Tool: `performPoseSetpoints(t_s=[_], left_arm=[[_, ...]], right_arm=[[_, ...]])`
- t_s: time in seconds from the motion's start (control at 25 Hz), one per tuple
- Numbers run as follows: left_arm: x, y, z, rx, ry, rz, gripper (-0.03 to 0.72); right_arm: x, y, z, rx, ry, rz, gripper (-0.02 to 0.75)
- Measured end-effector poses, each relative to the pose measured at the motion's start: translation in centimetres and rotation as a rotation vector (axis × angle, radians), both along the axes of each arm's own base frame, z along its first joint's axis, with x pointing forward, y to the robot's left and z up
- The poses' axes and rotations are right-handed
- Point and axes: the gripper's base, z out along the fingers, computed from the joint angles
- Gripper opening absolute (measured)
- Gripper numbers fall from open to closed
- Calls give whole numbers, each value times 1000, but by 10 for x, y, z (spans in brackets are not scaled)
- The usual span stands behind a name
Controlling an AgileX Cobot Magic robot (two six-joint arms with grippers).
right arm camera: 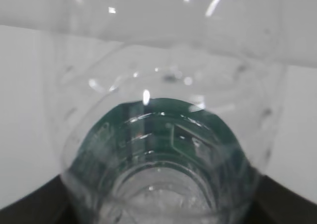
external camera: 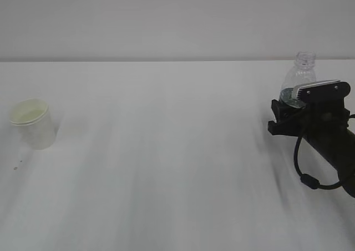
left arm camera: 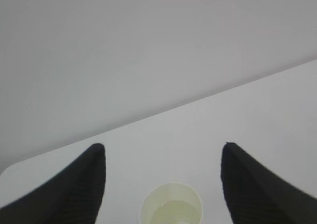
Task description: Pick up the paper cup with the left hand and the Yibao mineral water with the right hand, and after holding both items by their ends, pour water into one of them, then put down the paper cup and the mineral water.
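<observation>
I have the right gripper [external camera: 302, 104] closed around the clear ribbed plastic bottle with its green label band [external camera: 300, 76], capless neck upright. Far left of the bottle stands the small white paper cup [external camera: 32, 122], untouched; left gripper [left arm camera: 163, 157] hangs spread above it, empty.

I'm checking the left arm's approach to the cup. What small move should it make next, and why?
Probably ease the left gripper down and forward until its open jaws straddle the paper cup, then close. The cup stands upright between the jaws but low in the left wrist view, not yet gripped, while the right gripper is already at the Yibao mineral water.
</observation>
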Motion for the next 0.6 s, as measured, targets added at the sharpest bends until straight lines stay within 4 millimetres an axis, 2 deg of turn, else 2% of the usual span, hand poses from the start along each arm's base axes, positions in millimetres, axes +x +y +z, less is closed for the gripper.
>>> performPoseSetpoints(t_s=[0.24,0.6], left_arm=[[0,0,0,1,0,-1,519],[0,0,0,1,0,-1,518]], right_arm=[[-1,0,-8,1,22,5,456],[4,2,-8,-1,11,21,456]])
